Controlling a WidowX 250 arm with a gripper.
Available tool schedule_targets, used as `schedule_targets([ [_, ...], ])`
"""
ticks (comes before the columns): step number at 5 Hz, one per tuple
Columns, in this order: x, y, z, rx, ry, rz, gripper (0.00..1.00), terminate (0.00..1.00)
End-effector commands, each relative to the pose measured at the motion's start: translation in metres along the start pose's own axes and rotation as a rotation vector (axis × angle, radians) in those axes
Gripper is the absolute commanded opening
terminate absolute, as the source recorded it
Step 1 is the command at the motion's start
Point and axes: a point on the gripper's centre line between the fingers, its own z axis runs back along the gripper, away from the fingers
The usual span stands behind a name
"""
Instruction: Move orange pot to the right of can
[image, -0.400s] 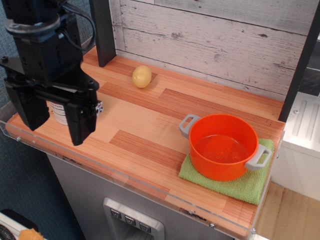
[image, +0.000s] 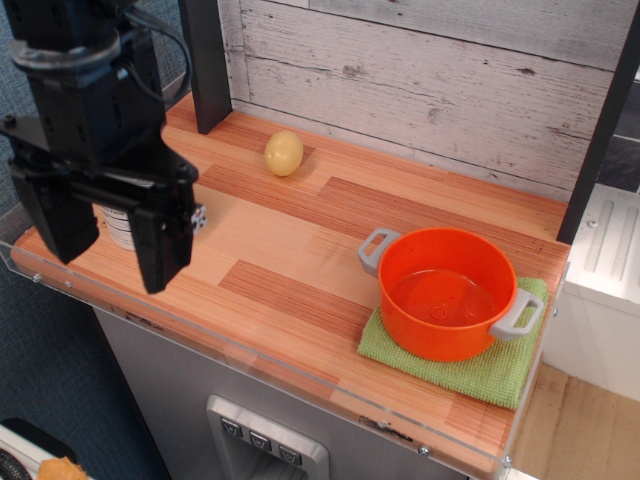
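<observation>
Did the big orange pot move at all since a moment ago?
No. The round orange plastic pot sits in the same spot on the green cloth, with its grey handles pointing the same way as before.

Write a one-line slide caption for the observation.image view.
Open black gripper at left hides a white-labelled can; round orange plastic pot sits on green cloth at right.

The wooden counter (image: 300, 240) carries a yellow potato (image: 284, 153), a green cloth (image: 480, 375) under the orange pot (image: 447, 292), and the can (image: 120, 226).
</observation>
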Motion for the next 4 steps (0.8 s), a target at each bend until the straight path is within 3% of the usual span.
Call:
schedule_targets([
  [1,0.014,-0.039,0.004,-0.043,-0.072,0.356,1.00,0.00],
  [2,0.034,-0.070,-0.005,-0.109,-0.076,0.509,1.00,0.00],
  [3,0.057,-0.090,-0.016,-0.130,-0.094,0.596,1.00,0.00],
  [4,0.076,-0.107,-0.036,-0.130,-0.090,0.598,1.00,0.00],
])
